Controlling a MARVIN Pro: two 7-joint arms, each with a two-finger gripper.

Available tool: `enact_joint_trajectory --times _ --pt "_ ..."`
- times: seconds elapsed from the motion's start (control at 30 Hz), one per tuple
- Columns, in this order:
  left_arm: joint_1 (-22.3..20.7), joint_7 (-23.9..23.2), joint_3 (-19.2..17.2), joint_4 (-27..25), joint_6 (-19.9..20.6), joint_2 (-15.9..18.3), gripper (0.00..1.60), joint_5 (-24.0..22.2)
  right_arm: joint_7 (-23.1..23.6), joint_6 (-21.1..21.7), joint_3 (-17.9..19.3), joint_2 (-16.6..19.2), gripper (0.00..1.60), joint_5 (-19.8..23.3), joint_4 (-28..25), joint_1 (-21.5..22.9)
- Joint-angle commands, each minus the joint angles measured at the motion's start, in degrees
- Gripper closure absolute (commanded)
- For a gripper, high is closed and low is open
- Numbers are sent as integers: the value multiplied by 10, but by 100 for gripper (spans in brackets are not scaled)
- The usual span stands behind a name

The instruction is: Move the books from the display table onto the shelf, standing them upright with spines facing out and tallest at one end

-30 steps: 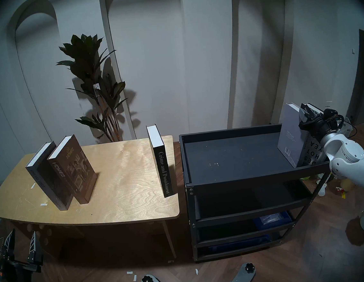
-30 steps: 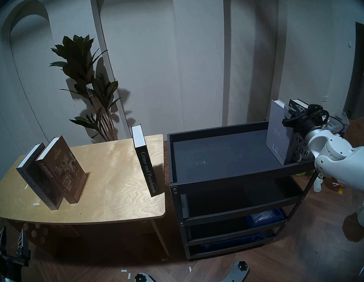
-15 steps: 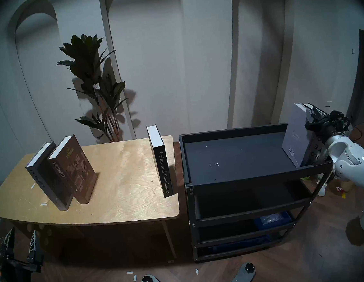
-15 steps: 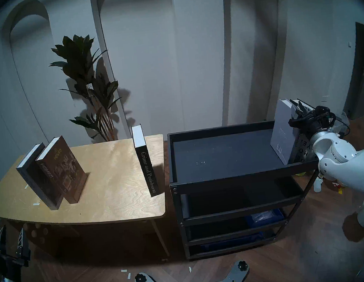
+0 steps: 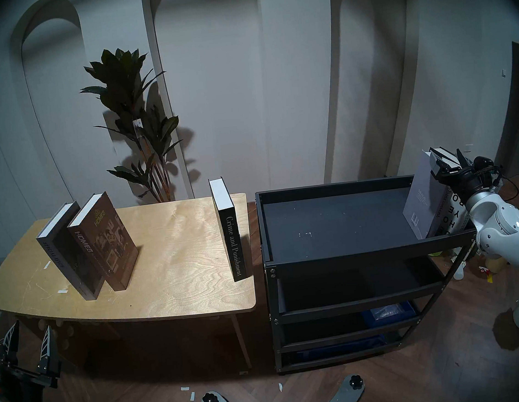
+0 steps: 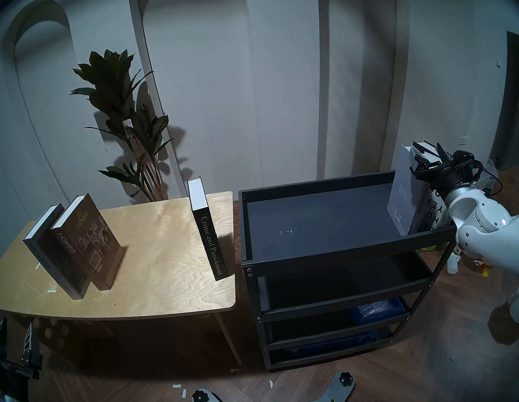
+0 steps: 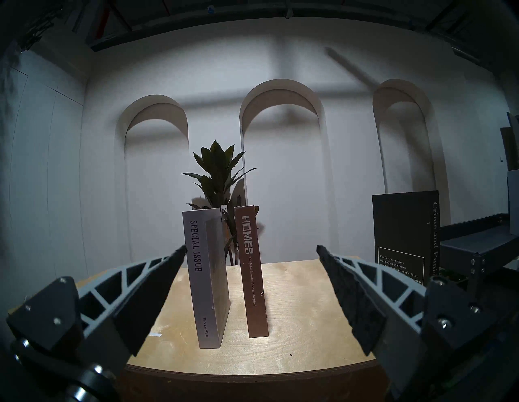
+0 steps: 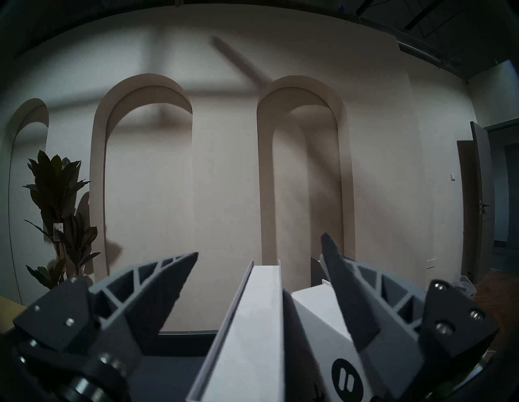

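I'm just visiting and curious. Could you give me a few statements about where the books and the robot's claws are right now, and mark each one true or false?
1. Three books stand on the display table. True: Special Issue, Homes and Crime and Punishment.
2. The left claw is clamped on Special Issue. False: it is open, short of the table, holding nothing.
3. The books on the shelf stand at its right end. True.
4. Crime and Punishment lies flat. False: it stands upright near the table's right edge.
5. The right claw is open around the grey book. True: both fingers stand clear of it.
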Motion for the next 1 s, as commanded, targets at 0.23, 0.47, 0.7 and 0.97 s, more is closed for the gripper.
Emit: enact_joint_trajectory --times 0.23,0.47,0.7,0.97 --pt "7 -9 -5 -30 0 -11 0 -7 -4 -30 76 10 0 8 -7 -38" --pt "9 -12 -25 -25 2 -10 0 -18 -35 -55 126 10 0 14 -53 -25" --pt "9 -9 -44 -12 3 -7 0 -24 -36 -72 145 11 0 10 -119 -30" --pt "10 0 -75 10 3 4 0 -28 -25 -87 135 12 0 0 -199 -35"
